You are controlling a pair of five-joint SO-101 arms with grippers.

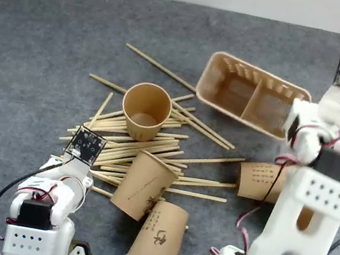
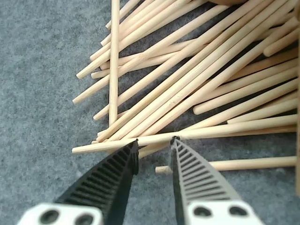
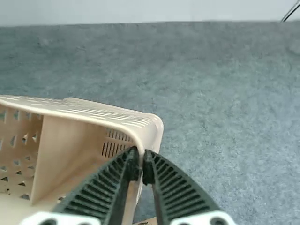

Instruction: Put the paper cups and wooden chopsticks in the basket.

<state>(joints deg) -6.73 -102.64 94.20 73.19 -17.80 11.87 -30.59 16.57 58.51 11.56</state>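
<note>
— What sat nearest the left edge of the counter (image 1: 34,48)?

— The left pincer (image 2: 154,141), released, its fingertips (image 2: 132,152) apart at a single stick on the fringe of the wooden chopsticks (image 1: 148,145). I couldn't tell whether they touched it. From above, the wrist camera (image 1: 86,145) covered the pincer.

— And further right?

— The sticks lay fanned across the counter's middle, many of them cut off under the cups. An upright cup (image 1: 145,111) stood on the pile, mouth up. A second cup (image 1: 143,185) and a third cup (image 1: 158,237) lay on their sides toward the near edge, touching each other. A fourth cup (image 1: 258,180) lay beyond them, its right part hidden behind the right arm (image 1: 312,189).

— The basket?

— The basket (image 1: 253,95) sat toward the far right corner and looked tilted, with both compartments showing. The arm hid its right end. The right pincer (image 3: 140,157) was clenched on the basket's end wall, just below a corner of the rim.
</note>
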